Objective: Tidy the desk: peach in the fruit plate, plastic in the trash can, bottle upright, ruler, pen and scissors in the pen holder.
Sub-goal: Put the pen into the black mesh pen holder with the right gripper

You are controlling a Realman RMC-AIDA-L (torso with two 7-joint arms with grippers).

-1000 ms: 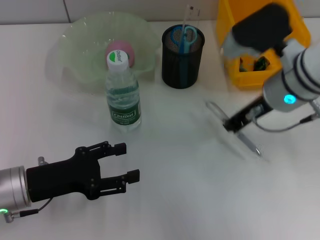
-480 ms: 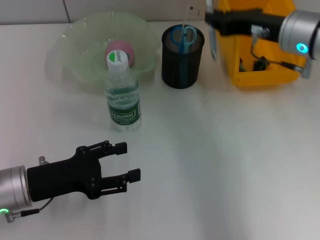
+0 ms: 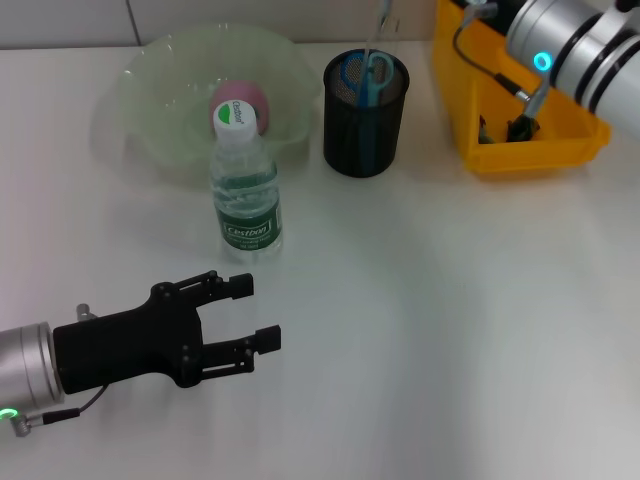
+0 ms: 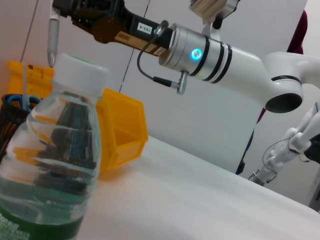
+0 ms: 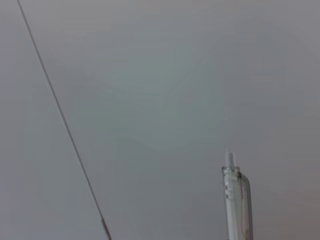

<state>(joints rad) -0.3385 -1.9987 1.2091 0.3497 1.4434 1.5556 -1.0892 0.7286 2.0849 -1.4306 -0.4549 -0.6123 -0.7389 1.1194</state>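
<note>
The pink peach (image 3: 240, 100) lies in the green fruit plate (image 3: 160, 90). The water bottle (image 3: 245, 190) stands upright in front of the plate and fills the near part of the left wrist view (image 4: 55, 150). The black mesh pen holder (image 3: 366, 115) holds the blue scissors (image 3: 365, 72) and the clear ruler (image 3: 371, 45). My right gripper (image 4: 62, 12) is shut on the pen (image 4: 51, 42), which hangs tip down high above the holder; the pen also shows in the right wrist view (image 5: 237, 200). My left gripper (image 3: 255, 315) is open and empty, low over the table in front of the bottle.
A yellow bin (image 3: 520, 150) with dark items inside stands to the right of the pen holder, under my right arm (image 3: 575, 45). A wall runs behind the table.
My right arm lifted the pen off the table at the right and carried it up and back to above the pen holder. The left gripper has barely moved.
</note>
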